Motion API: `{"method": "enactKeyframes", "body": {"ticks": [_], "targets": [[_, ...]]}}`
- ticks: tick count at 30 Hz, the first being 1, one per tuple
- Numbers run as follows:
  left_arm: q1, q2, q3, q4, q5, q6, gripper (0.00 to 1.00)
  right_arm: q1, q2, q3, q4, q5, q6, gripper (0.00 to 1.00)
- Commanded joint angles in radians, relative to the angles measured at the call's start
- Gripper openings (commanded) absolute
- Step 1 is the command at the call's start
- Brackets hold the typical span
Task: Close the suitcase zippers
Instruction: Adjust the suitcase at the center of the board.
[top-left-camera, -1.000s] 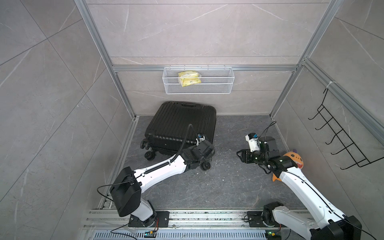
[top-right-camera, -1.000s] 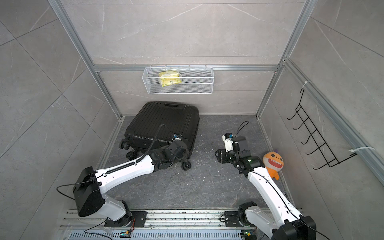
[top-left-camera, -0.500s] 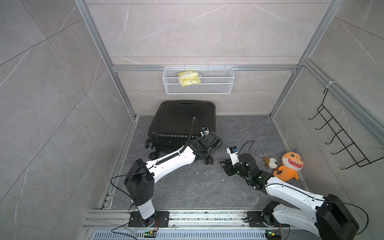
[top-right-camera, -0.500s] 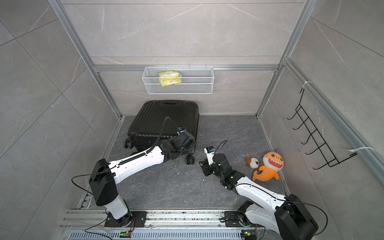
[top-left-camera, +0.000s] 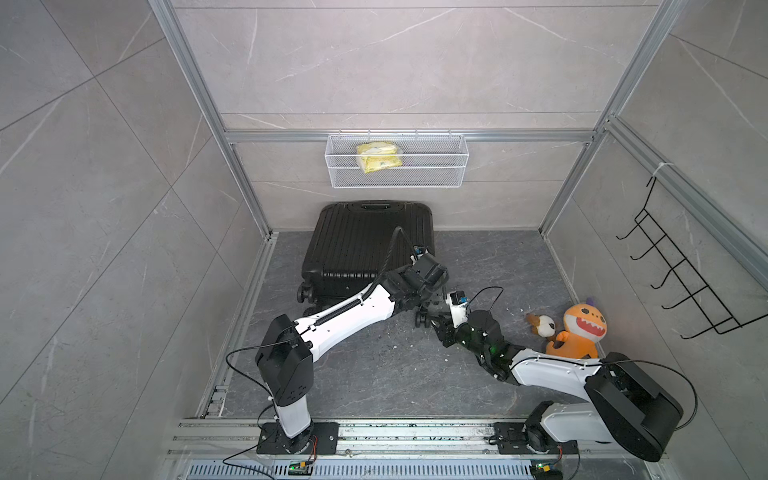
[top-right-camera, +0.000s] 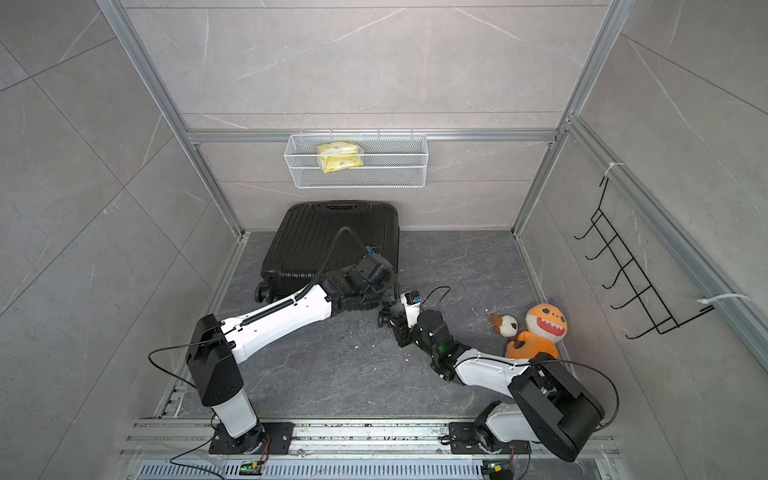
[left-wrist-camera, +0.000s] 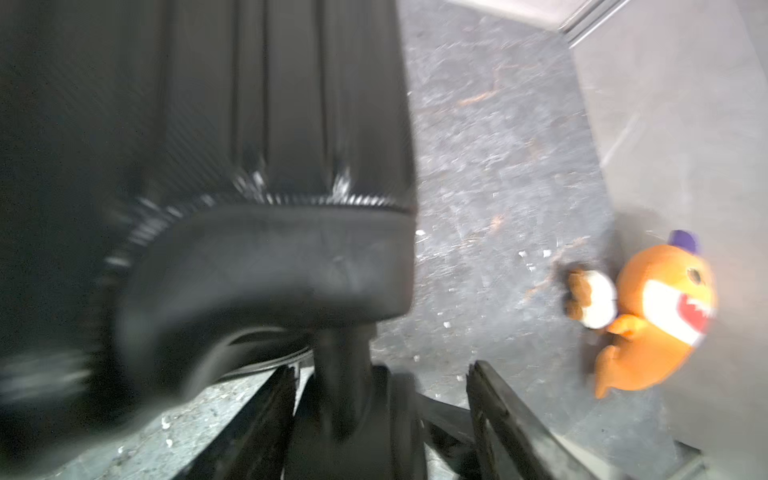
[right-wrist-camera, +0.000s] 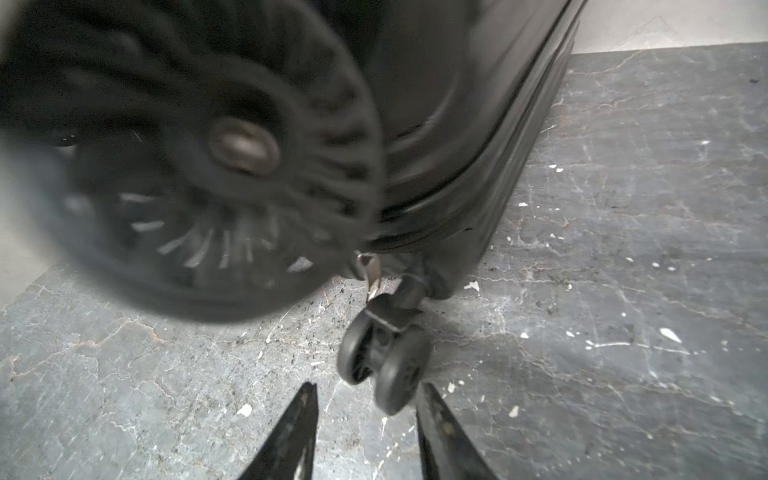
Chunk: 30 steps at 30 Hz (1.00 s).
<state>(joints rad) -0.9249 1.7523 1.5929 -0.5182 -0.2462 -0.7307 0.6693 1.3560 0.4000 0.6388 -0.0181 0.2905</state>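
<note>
Small black ribbed hard-shell suitcase (top-left-camera: 365, 245) lies flat on the grey floor (top-left-camera: 374, 374) against the back wall (top-left-camera: 374, 83), wheels toward the robot. The left pincer (left-wrist-camera: 382, 368) is spread wide, straddling a corner wheel (left-wrist-camera: 345, 374), and the right pincer (right-wrist-camera: 366, 386) is narrowly parted and empty, just short of a double wheel (right-wrist-camera: 395, 374). Orange plush toy (top-left-camera: 582, 328) sits well to the right.

The suitcase (top-left-camera: 353, 245) lies flat on the floor (top-left-camera: 395, 374) against the back wall (top-left-camera: 374, 83), on my left. A wire basket (top-left-camera: 436, 178) hangs on the wall above it, a packet (top-left-camera: 378, 157) inside. A plush toy (top-left-camera: 582, 332) lies far right.
</note>
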Motion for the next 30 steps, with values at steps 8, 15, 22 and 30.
{"method": "enactKeyframes", "body": {"ticks": [8,15,22,30], "targets": [[0.131,-0.348,-0.063,-0.291,0.010,0.317,0.82,0.018,0.056,-0.051,0.183,0.033,-0.016,0.41],[0.438,-0.601,-0.252,-0.466,-0.046,0.381,0.81,0.042,0.121,-0.047,0.277,0.068,-0.062,0.41],[0.644,-0.667,-0.390,-0.433,0.017,0.426,0.83,0.050,0.127,-0.008,0.212,0.083,-0.081,0.42],[0.784,-0.591,-0.450,-0.340,0.078,0.554,0.84,0.051,0.136,0.017,0.168,0.092,-0.087,0.44]]}}
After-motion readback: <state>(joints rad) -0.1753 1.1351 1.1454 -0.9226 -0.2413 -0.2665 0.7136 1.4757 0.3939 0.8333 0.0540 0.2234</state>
